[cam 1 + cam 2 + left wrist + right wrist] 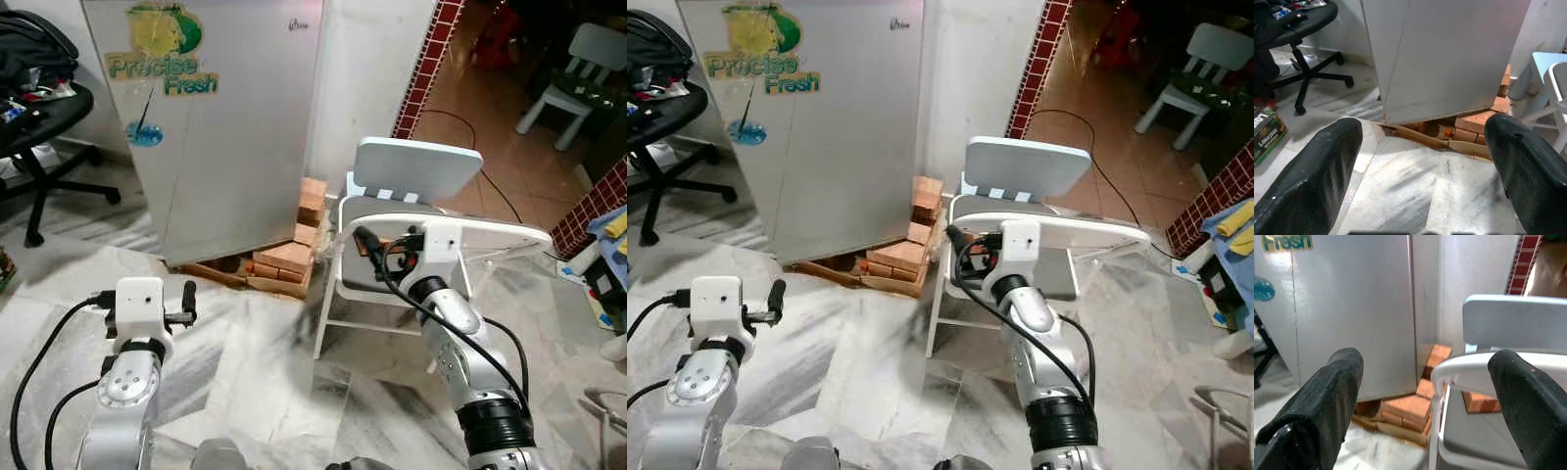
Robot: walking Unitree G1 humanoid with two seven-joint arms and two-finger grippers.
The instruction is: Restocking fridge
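The fridge (230, 127) stands with its door closed, raised on bricks (289, 257) probably to keep it off the floor. Both the left gripper (1422, 161) and the right gripper (1425, 396) hold nothing, fingers apart, the right one beside the white chair (411, 235)

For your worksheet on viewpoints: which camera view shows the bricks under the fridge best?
The right wrist view: the bricks sit close and mostly unobstructed beside the fridge. Both eye views show them small; the left wrist view shows fewer.
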